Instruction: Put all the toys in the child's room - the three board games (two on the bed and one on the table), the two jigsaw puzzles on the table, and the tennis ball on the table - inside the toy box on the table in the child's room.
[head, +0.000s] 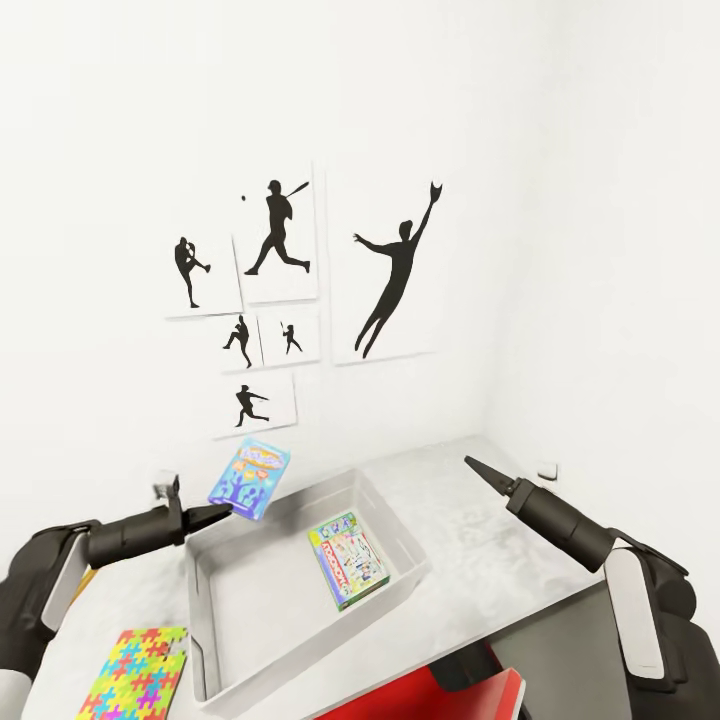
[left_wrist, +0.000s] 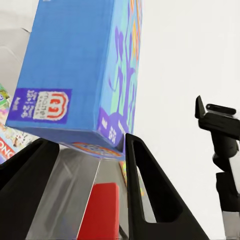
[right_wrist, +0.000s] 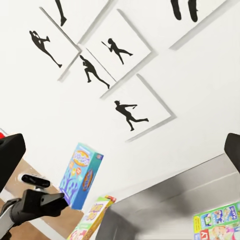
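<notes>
Pale grey table (head: 470, 520) meets white wall with silhouette pictures (head: 290, 280).

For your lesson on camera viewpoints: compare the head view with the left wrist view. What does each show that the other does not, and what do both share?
Head view alone: the puzzle on the table, the wall pictures, and the right gripper.

Left wrist view alone: the blue game box's plain blue side with its logo label, up close.

Both: the blue game box held by the left gripper, the bin below, and the green-edged game box in it.
</notes>
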